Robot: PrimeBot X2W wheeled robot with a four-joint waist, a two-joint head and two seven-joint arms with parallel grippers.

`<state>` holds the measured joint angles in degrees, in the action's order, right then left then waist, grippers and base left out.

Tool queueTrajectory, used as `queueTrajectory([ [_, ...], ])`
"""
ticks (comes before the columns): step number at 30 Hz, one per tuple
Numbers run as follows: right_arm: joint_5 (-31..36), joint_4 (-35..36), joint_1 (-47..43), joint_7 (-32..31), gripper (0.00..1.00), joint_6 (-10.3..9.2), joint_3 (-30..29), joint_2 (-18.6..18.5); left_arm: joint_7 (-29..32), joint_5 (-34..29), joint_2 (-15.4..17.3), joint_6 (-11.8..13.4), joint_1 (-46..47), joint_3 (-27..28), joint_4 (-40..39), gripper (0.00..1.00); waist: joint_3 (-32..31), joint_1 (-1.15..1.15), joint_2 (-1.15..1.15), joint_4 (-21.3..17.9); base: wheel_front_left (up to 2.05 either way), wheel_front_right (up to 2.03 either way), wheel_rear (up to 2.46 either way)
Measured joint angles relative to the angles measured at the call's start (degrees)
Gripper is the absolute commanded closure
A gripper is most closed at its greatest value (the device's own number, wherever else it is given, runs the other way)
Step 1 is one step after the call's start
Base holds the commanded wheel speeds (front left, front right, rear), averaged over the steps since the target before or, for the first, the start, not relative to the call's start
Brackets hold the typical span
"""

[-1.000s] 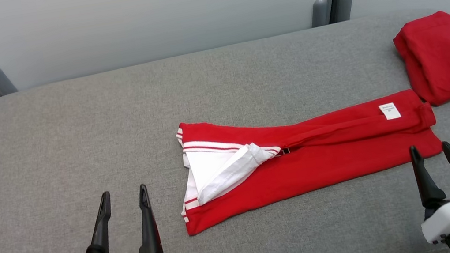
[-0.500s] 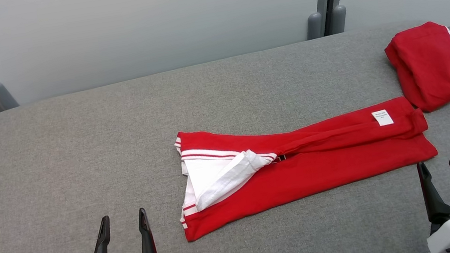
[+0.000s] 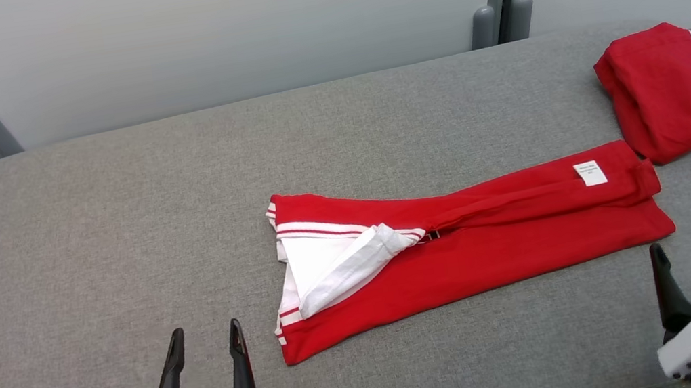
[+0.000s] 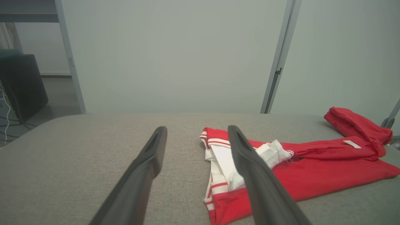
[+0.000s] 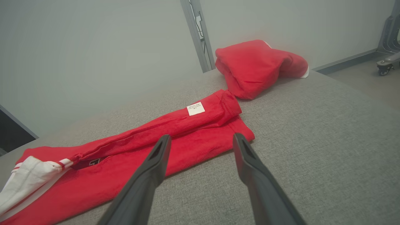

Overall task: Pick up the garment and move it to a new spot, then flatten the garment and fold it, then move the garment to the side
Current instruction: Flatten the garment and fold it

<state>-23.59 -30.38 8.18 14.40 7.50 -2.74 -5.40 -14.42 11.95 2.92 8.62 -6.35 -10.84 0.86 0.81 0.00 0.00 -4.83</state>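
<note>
The red garment (image 3: 465, 258) lay in the middle of the bench (image 3: 117, 221) as a long flat strip. Its white-lined end was near the left claw (image 3: 204, 328) and its tagged end near the right claw (image 3: 678, 249), both claws wide and empty. Folding seemed half done; the next move likely called for pinching one end and laying it over the other, clear of the red bundle (image 3: 665, 84) beside it.

The print on the white label (image 3: 590, 173) of the garment (image 3: 464, 251) is too small to read. The head view's bottom edge cuts off the bodies of the left end effector (image 3: 204, 327) and right end effector (image 3: 678, 248). In the left wrist view one finger (image 4: 254, 175) hides part of the garment's white lining.
</note>
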Motion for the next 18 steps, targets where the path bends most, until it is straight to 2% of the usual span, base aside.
queueTrajectory([
  [11,-6.93,-19.75,15.32,-1.74,0.0,-0.01,-1.88,-4.92,0.0,-2.36,0.02,-2.09,1.06,-3.89,0.63,0.0,2.86,0.0,0.0,2.83,0.0,0.0,0.0],
  [18,-10.53,-28.08,22.53,-4.47,0.0,-0.01,-0.85,-8.83,0.01,-3.53,0.01,-2.59,3.02,-6.47,1.29,0.0,6.12,0.0,0.0,5.03,0.0,0.0,0.0],
])
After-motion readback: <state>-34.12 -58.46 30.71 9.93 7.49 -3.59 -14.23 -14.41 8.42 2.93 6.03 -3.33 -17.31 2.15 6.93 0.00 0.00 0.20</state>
